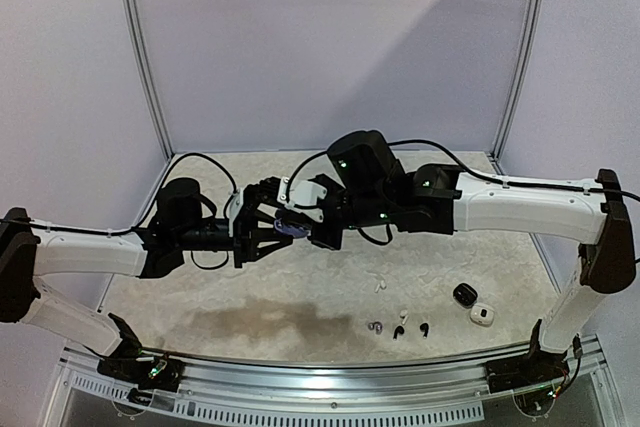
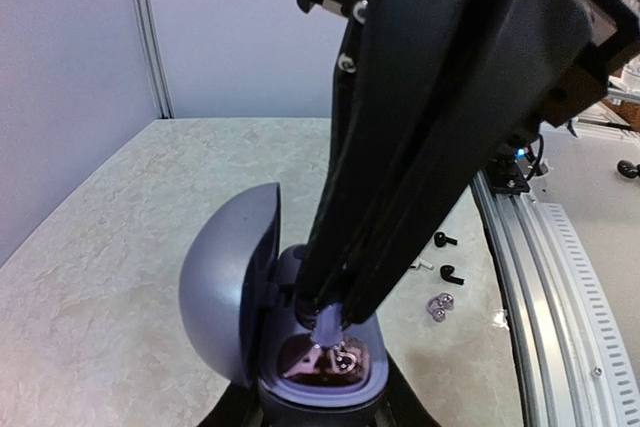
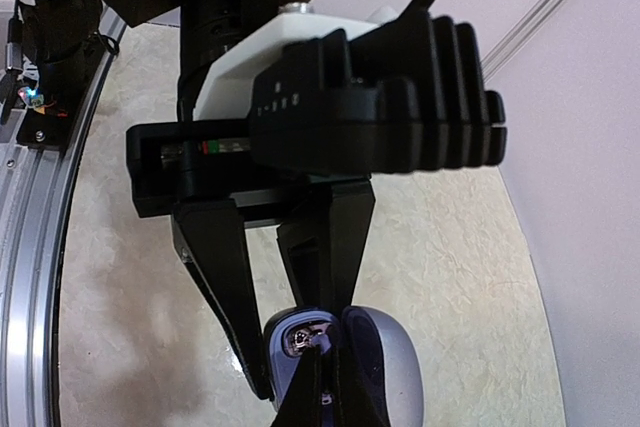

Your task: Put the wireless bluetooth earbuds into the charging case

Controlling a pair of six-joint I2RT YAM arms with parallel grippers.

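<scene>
The left gripper [image 1: 272, 227] is clenched on the lilac charging case [image 2: 322, 387] and holds it above the table [image 1: 250, 302], with the lid [image 2: 225, 292] standing open to one side. The right gripper [image 2: 326, 309] points down into the open case. Its fingertips are pressed together just over the wells. Earbuds lie on the table near the front edge, well apart from the case.

one open lilac case [image 1: 289, 226] mid-frame, one black case [image 1: 463, 294] and one white case [image 1: 482, 314] lower right. lower centre: two white earbuds [image 1: 381, 285], two black earbuds [image 1: 425, 328], one greyish clump [image 1: 376, 327], count unclear.
</scene>
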